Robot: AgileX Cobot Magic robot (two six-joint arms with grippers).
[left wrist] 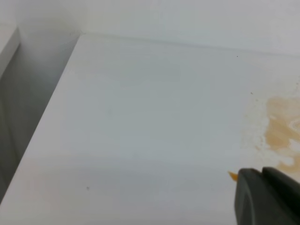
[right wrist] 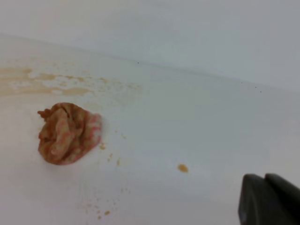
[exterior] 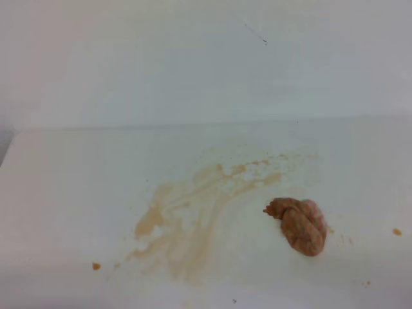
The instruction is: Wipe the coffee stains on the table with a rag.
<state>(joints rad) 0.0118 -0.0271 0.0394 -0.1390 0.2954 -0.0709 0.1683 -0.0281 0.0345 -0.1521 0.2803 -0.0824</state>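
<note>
Amber-brown coffee stains (exterior: 193,219) streak a plain white tabletop (exterior: 64,193).
The rag (exterior: 301,225) is pinkish, blotched brown; the end effector (right wrist: 269,199) is black.

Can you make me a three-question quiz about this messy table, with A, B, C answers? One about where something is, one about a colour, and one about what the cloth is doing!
1. Where does the rag lie, seen from the high view?
A. right of the coffee stains
B. left of them
C. on the wall

2. What colour is the table?
A. black
B. white
C. green

3. What is happening to the rag?
A. a gripper holds it up
B. it hangs off the edge
C. it lies loose on the table, crumpled

Answers:
1 A, the wad sits right of the big blotch.
2 B, the bare surface is plain white.
3 C, nothing touches it; the right gripper is apart from it.
</note>
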